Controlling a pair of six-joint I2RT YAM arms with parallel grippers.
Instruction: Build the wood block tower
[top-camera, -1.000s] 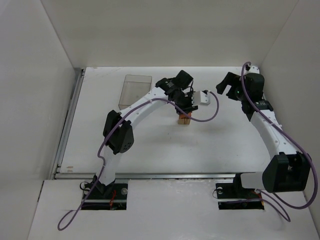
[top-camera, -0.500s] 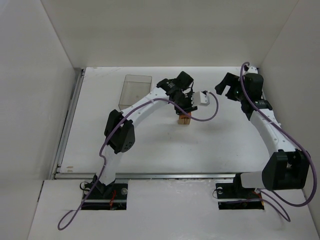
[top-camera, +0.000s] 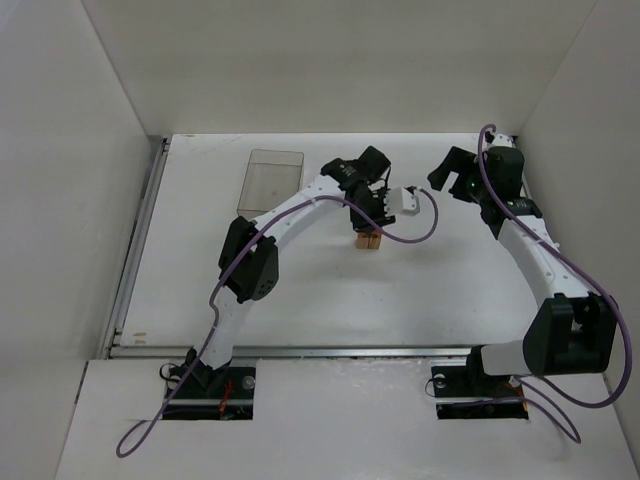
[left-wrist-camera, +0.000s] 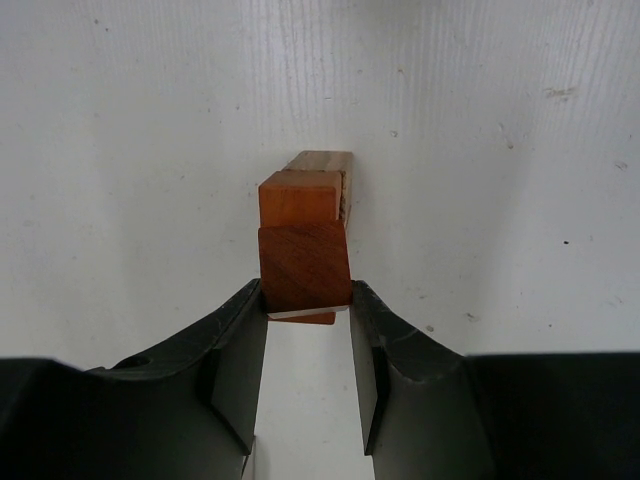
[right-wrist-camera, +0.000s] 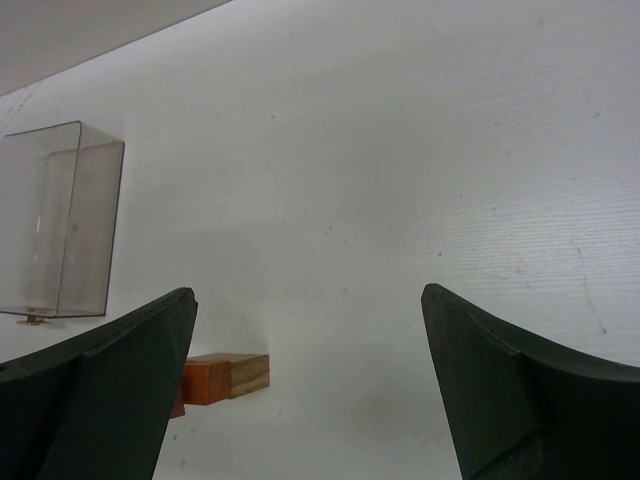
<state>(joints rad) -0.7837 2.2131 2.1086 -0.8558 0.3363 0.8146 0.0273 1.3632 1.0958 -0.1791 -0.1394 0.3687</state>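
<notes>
Just past the middle of the counter, toward its far edge, sits the wood block tower (top-camera: 369, 240), well apart from the clear box (top-camera: 270, 180) by the far-left corner. My left claw (left-wrist-camera: 305, 300) is clenched on a dark reddish block (left-wrist-camera: 305, 265), one finger flat against each side face. Beyond it in the wrist view an orange block (left-wrist-camera: 300, 198) and a tan block (left-wrist-camera: 322, 160) line up, so the long axis runs straight away from the claw. From the right wrist those two are stacked one on the other on the counter, a standing tower rather than a low row. Whether the held block rests on them or hangs above them, I cannot tell. I judge these pieces light, stiff and smooth-sided, easy to nudge out of line, so I would grip on flat opposite faces and release gently. My right claw (right-wrist-camera: 310, 300) is spread wide and holds nothing, toward the far-right corner.
</notes>
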